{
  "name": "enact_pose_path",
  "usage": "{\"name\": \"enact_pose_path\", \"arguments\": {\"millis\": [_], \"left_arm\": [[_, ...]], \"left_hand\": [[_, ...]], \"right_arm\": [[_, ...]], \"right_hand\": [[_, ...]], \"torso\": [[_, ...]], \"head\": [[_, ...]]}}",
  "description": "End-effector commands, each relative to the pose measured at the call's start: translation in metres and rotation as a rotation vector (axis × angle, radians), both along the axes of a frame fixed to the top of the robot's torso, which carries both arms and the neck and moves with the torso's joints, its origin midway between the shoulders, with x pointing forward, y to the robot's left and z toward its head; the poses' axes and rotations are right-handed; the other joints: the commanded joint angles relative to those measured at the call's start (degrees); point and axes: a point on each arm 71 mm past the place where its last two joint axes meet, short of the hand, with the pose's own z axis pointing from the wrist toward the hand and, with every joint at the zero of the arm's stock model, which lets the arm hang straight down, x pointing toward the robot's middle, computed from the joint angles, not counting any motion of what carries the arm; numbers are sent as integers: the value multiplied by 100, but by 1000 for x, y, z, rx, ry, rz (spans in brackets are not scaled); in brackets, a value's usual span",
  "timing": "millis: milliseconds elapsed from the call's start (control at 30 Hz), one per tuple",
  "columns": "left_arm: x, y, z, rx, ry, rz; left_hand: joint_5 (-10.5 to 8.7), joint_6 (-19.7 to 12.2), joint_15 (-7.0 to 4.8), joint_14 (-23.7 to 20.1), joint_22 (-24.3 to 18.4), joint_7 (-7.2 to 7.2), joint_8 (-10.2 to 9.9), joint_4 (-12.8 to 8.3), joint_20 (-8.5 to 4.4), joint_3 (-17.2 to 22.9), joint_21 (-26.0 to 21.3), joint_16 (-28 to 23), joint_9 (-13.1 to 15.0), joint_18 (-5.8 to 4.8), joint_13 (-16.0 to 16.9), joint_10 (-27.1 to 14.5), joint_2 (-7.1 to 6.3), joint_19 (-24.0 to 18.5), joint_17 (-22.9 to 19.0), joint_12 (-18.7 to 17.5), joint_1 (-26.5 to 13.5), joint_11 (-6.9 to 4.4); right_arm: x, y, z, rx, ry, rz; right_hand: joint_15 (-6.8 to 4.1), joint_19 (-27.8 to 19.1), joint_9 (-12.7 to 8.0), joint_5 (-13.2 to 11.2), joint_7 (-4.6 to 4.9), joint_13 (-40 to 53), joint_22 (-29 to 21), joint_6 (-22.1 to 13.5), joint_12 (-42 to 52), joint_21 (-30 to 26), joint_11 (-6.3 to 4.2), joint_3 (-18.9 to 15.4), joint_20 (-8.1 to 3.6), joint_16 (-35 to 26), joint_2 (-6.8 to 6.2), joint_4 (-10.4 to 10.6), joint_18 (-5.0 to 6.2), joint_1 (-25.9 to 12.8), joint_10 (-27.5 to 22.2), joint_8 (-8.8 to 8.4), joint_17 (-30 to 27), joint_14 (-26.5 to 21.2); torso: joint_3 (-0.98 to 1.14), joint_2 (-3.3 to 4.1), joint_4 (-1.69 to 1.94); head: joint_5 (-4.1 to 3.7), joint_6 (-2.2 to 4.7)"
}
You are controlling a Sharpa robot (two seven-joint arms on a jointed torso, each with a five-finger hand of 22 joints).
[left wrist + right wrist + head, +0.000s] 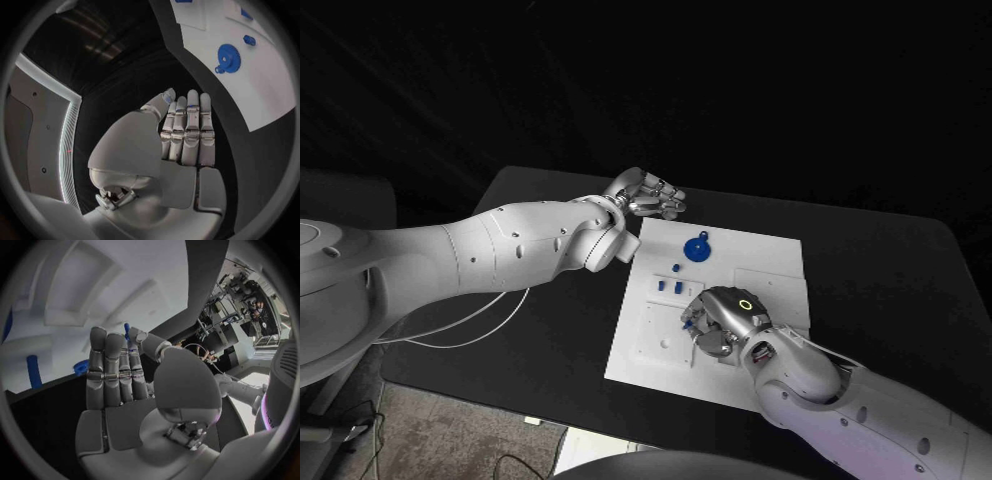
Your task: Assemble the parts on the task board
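Head view gives me the board (769, 262) mid-table with bare black table on every side. My left hand (646, 195) hovers off its far-left corner, open, empty. My right hand (718, 318) sits over the near half, pinching a small blue part (127, 331); a gear (698, 248) lies toward the far edge.

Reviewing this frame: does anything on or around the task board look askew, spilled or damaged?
Nothing stands out. The task board lies flat on the black table, a blue gear and small blue parts resting on it. The left hand is off the board's far corner holding nothing; the right hand is over its near part.
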Motion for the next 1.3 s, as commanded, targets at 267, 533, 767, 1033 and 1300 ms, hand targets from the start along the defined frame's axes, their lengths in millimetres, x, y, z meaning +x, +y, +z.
{"name": "enact_pose_path", "arguments": {"millis": [267, 533, 767, 1033, 1300], "left_arm": [[-1, -2, 0, -11, 5, -14], [-1, -1, 0, -11, 7, -13], [-1, -1, 0, -11, 9, -14], [-2, 0, 0, -11, 12, -13], [-2, 0, 0, -10, 12, -12]], "left_hand": [[-35, -21, 6, -4, -82, 22, -7, -15, 13, -2, 1, -16, 6, -27, -1, -46, 30, 24, -6, 23, -66, -13], [-35, -21, 6, -4, -82, 22, -7, -15, 13, -2, 1, -16, 6, -27, -1, -46, 30, 24, -6, 23, -66, -13], [-35, -21, 6, -4, -82, 22, -7, -15, 13, -2, 1, -16, 6, -27, -1, -46, 30, 24, -6, 23, -66, -13], [-35, -21, 6, -4, -82, 22, -7, -15, 13, -2, 1, -16, 6, -27, -1, -46, 30, 24, -6, 23, -66, -13], [-44, -24, 10, -12, -145, 24, -7, -10, 16, -4, 3, -17, 5, -31, 0, -53, 28, 25, -5, 25, -64, -10]], "right_arm": [[0, 6, -3, -27, 1, 3], [0, 7, -6, -37, 8, 6], [0, 8, -8, -49, 17, 11], [0, 6, -11, -69, 23, 3], [-1, 8, -15, -83, 30, 5]], "right_hand": [[8, 29, 9, -6, 8, 8, 20, 35, 28, -46, 6, 31, -3, -5, 27, -3, 119, -36, 30, 24, -6, 36], [8, 33, 9, -13, 8, 8, 35, 35, 28, -56, 6, 31, -4, -3, 31, -4, 116, -36, 27, 24, -6, 34], [8, 42, 10, -17, 9, 8, 53, 33, 28, -76, 6, 25, -5, -1, 36, -10, 117, -36, 28, 23, -9, 35], [7, 51, 11, -5, 8, 8, 78, 33, 28, -98, 7, 24, -5, 2, 43, -22, 117, -34, 27, 24, -10, 34], [8, 56, 12, -17, 8, 8, 101, 33, 28, -112, 6, 24, -5, 4, 44, -27, 117, -39, 27, 24, -11, 31]], "torso": [[1, 7, 4], [3, 8, -4], [4, 9, -2], [7, 12, -4], [7, 19, 2]], "head": [[20, -22], [37, -45], [25, -64], [20, -86], [4, -82]]}}
